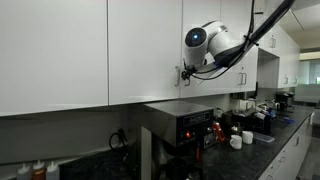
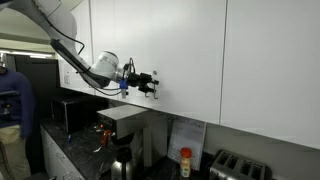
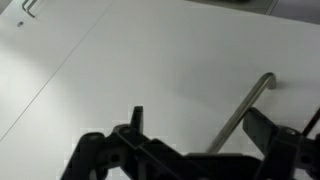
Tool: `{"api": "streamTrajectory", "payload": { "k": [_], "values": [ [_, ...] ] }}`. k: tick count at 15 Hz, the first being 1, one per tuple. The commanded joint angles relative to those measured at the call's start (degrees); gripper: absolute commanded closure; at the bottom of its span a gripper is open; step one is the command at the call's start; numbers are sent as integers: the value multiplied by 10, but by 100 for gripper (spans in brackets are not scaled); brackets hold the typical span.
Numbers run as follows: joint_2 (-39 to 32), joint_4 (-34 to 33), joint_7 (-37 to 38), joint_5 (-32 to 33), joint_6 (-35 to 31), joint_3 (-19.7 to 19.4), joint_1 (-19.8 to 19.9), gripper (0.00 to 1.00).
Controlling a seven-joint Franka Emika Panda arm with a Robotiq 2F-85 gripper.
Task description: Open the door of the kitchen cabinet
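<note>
The door is a plain white upper-cabinet panel and also shows in an exterior view. In the wrist view its slim silver bar handle runs diagonally across the white panel. My gripper is open, with one black finger on each side of the handle, close to the door face. It does not visibly touch the bar. In both exterior views the gripper sits at the door's lower edge by the seam. The kitchen cabinet's inside is hidden; the door is shut.
A neighbouring door's handle shows at the wrist view's top left. Below the cabinets, a counter holds a black appliance, mugs, a coffee machine, a bottle and a toaster. A person stands nearby.
</note>
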State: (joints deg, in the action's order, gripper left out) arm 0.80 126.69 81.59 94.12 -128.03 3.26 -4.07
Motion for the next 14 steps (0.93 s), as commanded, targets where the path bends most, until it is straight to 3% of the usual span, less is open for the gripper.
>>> {"api": "streamTrajectory", "payload": {
  "k": [1,14],
  "values": [
    [8,9,6,11,57,6,-3,0],
    [59,62,17,-9,122,14,-13,0]
  ]
}}
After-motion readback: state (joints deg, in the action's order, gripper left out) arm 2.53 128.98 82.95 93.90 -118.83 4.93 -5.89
